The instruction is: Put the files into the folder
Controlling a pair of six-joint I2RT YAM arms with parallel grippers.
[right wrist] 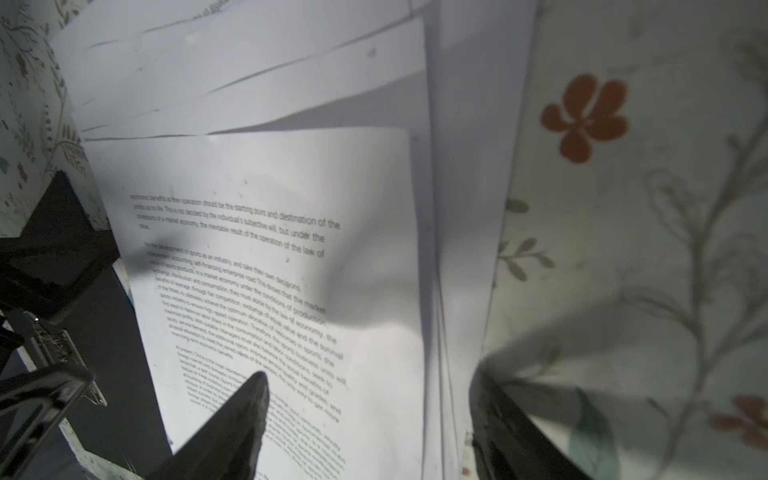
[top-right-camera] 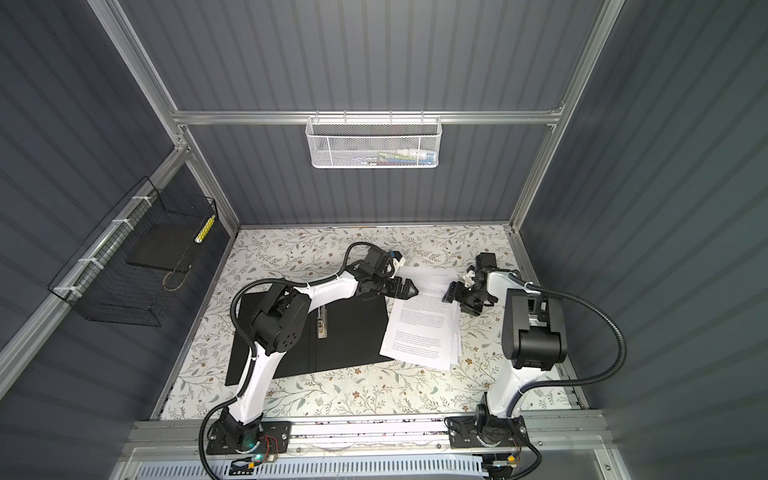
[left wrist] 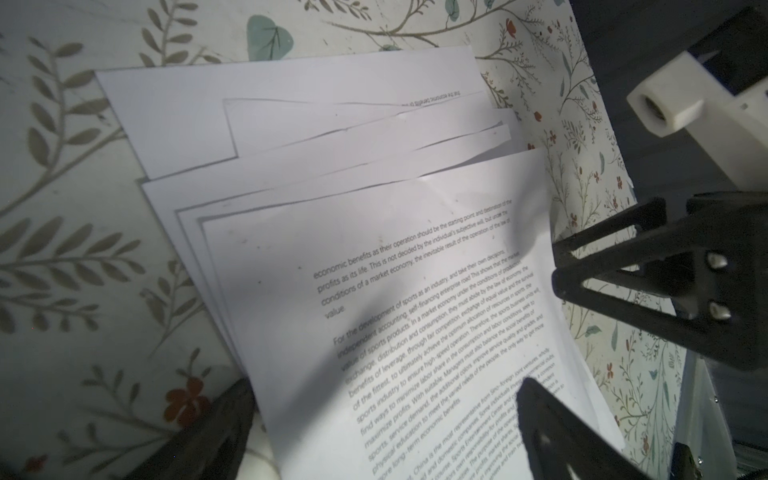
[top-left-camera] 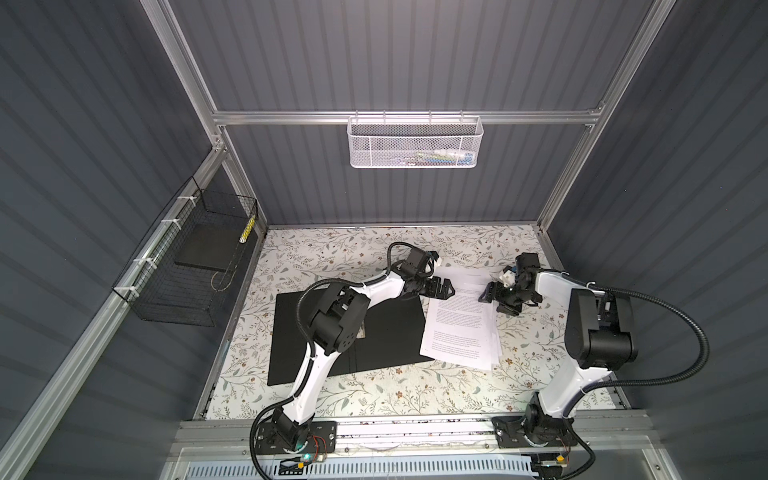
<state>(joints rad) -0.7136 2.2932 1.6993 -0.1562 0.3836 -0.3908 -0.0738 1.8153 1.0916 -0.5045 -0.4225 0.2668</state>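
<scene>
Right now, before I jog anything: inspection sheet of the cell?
surface: floral table cover, lying flat.
job's things: folder lies open, black inside up, clip showing; fanned printed sheets overlap its right edge.
clutter: nothing seen.
grippers: left gripper jaws open over the sheets' far left edge; right gripper jaws open, straddling their right edge.
cables: black hoses loop off both arms, clear of the sheets.
surroundings: white mesh basket on back rail; black wire basket on left wall, holding a black slab.
</scene>
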